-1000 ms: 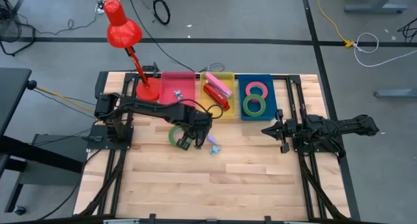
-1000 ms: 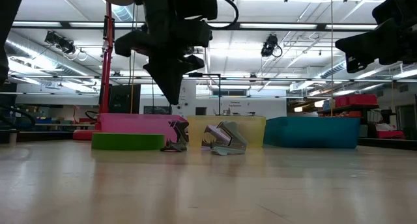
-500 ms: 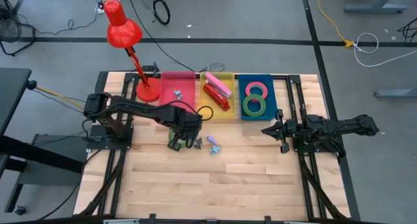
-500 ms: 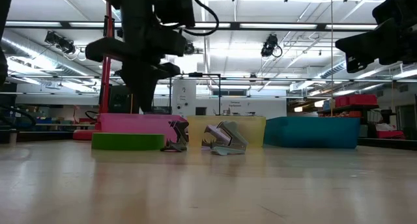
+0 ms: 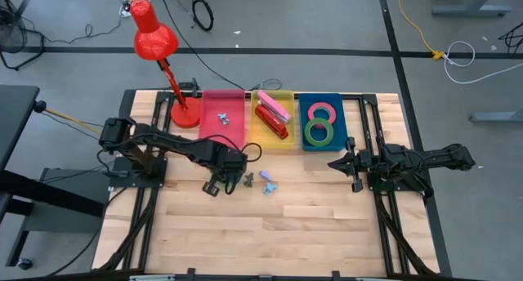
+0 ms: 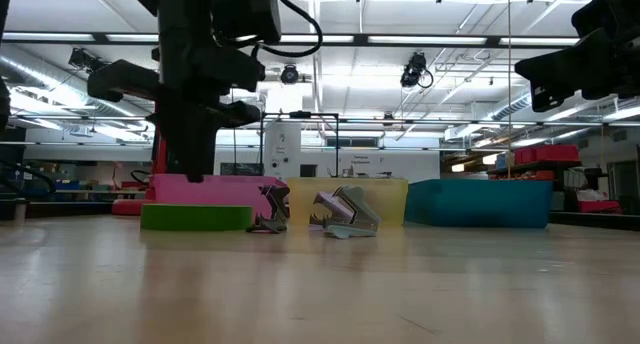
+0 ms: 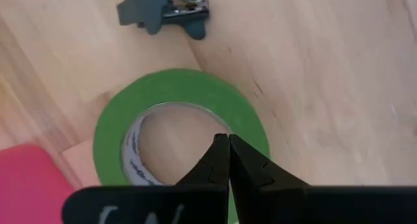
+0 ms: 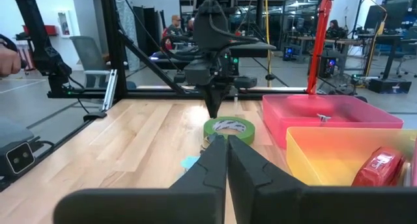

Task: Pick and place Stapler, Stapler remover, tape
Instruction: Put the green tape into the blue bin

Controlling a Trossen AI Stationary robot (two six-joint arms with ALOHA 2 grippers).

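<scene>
The left gripper (image 5: pixel 214 183), fingers pressed together and empty, has drawn back from the staple removers and now hangs above the green tape roll (image 7: pixel 179 133), still on the table; pickup seems next. The right gripper (image 5: pixel 333 162) waits, closed.

Robotics lab: exposed ceiling ducts (image 6: pixel 60 69), workbenches.

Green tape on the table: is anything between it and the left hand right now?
Nothing visible. The left hand, fingers shut, hangs directly above the green tape with only air between. The grey staple remover lies apart, beside the ring.
</scene>
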